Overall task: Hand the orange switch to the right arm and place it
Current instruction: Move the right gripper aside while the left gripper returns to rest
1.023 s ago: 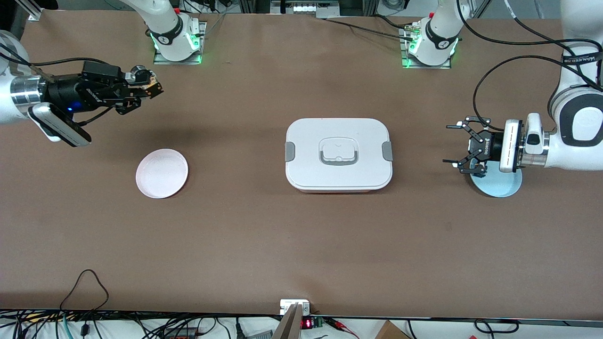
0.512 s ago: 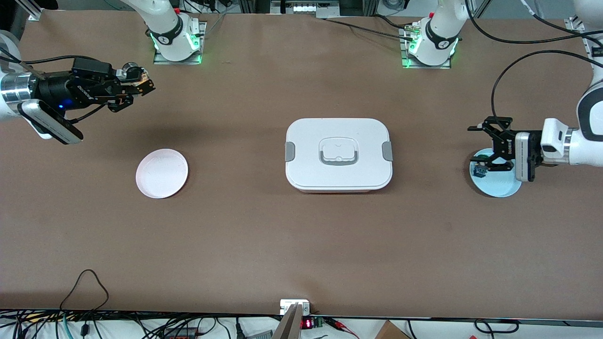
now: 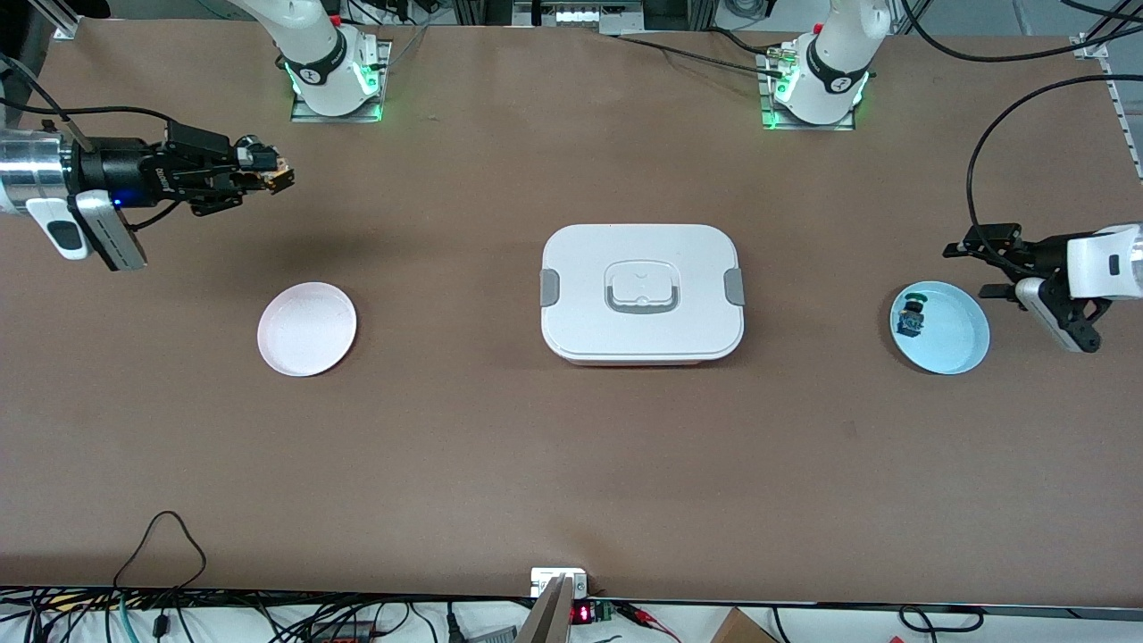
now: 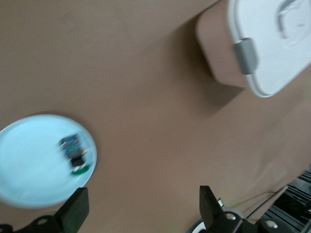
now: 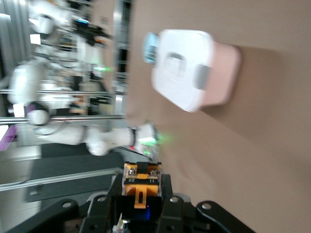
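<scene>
Switch and plate are what matter here. The orange switch (image 3: 273, 177) is already in the right gripper (image 3: 264, 176), pinched tight between its 2 fingers. The right wrist view shows the orange body (image 5: 141, 188) sitting square between the closed jaws. The gripper is up in the air, over bare table at the right arm's end.

The pink plate (image 3: 307, 329) is the likely spot to put it down, I think. It lies on the table below the gripper's height, nearer to the front camera than the spot under the gripper, and a bit toward the middle of the table. So the right arm would need to go toward the front camera and down. The switch points along the gripper's fingers, toward the middle of the table, with its long side lying about flat.

The left gripper (image 3: 991, 265) has its fingers wide apart and holds nothing. It is moving above and beside the blue plate (image 3: 960, 348), at the left arm's end. A green-capped switch (image 3: 911, 318) rests on that plate. The white box (image 3: 641, 292) sits in the middle, well apart from both plates.
</scene>
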